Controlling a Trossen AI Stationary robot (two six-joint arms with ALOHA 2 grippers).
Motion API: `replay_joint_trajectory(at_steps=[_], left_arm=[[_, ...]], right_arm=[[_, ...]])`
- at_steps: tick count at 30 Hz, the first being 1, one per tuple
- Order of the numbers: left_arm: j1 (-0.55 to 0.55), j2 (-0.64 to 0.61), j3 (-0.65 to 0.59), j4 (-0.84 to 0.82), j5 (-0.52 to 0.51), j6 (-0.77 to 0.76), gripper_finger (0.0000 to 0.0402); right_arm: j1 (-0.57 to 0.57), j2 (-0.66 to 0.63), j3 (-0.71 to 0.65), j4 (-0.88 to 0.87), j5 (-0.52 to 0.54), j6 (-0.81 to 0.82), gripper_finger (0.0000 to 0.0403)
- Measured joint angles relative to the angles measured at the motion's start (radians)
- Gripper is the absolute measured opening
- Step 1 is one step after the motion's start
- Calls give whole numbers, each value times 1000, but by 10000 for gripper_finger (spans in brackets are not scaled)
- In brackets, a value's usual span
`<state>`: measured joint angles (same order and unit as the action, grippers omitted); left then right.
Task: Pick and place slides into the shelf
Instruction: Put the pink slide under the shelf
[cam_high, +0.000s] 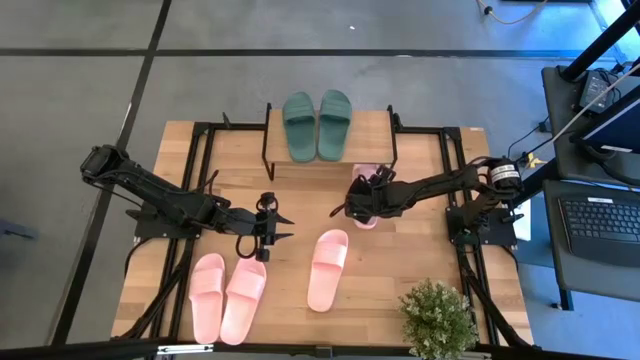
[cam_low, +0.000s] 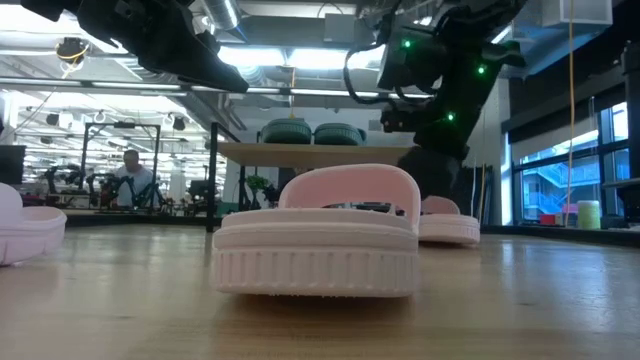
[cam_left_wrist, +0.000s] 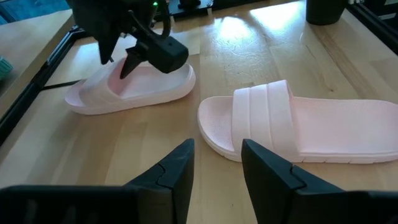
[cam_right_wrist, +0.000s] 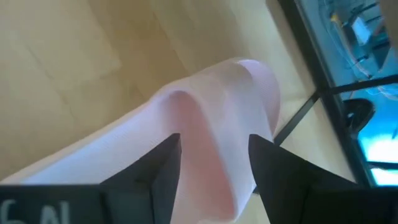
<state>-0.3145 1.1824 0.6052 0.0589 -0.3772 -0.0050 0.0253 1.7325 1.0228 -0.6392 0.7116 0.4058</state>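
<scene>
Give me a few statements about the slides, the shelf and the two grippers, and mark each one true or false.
1. The green pair lies on the shelf. True.
2. The right gripper is at a pink slide, fingers astride its strap. True.
3. The left gripper holds a slide. False: it is open and empty.
4. All pink slides are on the shelf. False: all four lie on the table.

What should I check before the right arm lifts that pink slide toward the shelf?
1. Right pincer astride the pink slide's strap: ok.
2. Pincer closed on the strap: not ok, still open.
3. Free space on the shelf beside the green pair: ok.
4. Left pincer out of the path, open, over bare table: ok.
5. Lone pink slide clear of the lift: ok.
6. Slide free of the shelf leg: cannot tell.
</scene>
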Motion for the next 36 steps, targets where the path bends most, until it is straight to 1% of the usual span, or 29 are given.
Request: replay_joint_trajectory(at_steps=[5, 10, 12, 15, 18, 21, 23, 24, 27, 32, 36], left_arm=[[0, 0, 0, -3, 0, -20, 126], [0, 0, 0, -7, 0, -20, 126], [0, 0, 0, -7, 0, -21, 126], [0, 0, 0, -8, 0, -22, 126], [0, 0, 0, -8, 2, -44, 126], [0, 0, 0, -16, 5, -70, 126], [0, 0, 0, -29, 5, -74, 126], [0, 0, 0, -31, 5, -74, 126], [0, 0, 0, -31, 14, -74, 126], [0, 0, 0, -34, 30, -72, 126], [0, 0, 0, -54, 30, -72, 126]], right_arm=[[36, 0, 23, -66, -34, 64, 189], [112, 0, 70, -149, -39, 115, 189], [149, 0, 106, -197, -66, 117, 189], [204, 0, 156, -243, -167, 97, 189], [250, 0, 179, -221, -333, 21, 189], [276, -1, 165, -154, -500, -59, 189], [280, -1, 143, -123, -585, -93, 189], [280, -1, 132, -115, -606, -100, 189], [268, -1, 104, -83, -619, -127, 189], [210, -1, 64, -14, -621, -158, 189], [164, -1, 31, 6, -686, -175, 189]])
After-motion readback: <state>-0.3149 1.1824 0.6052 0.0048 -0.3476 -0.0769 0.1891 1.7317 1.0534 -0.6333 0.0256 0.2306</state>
